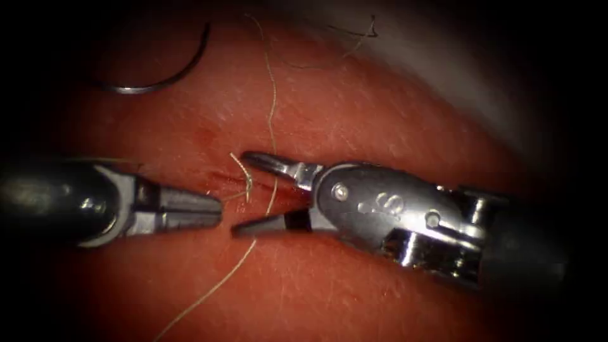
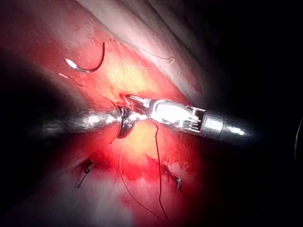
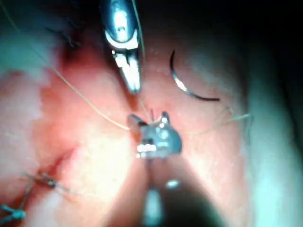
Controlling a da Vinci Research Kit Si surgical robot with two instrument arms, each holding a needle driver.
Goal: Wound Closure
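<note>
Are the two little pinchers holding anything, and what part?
The left tool pinches the thread by its short end at the cut. The right tool is open around the thread, holding nothing. The needle lies loose on the tissue.

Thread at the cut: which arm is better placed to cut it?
Right, likely. The right pincer stands open with the thread running between its jaws, and only it can cut. The left pincer is shut beside the cut. The needle lies free on the tissue.

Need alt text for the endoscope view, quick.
Right tool, jaws open, straddles the thread at the cut; left tool, shut, holds a short thread end. The needle lies free on the tissue, upper left.
</note>
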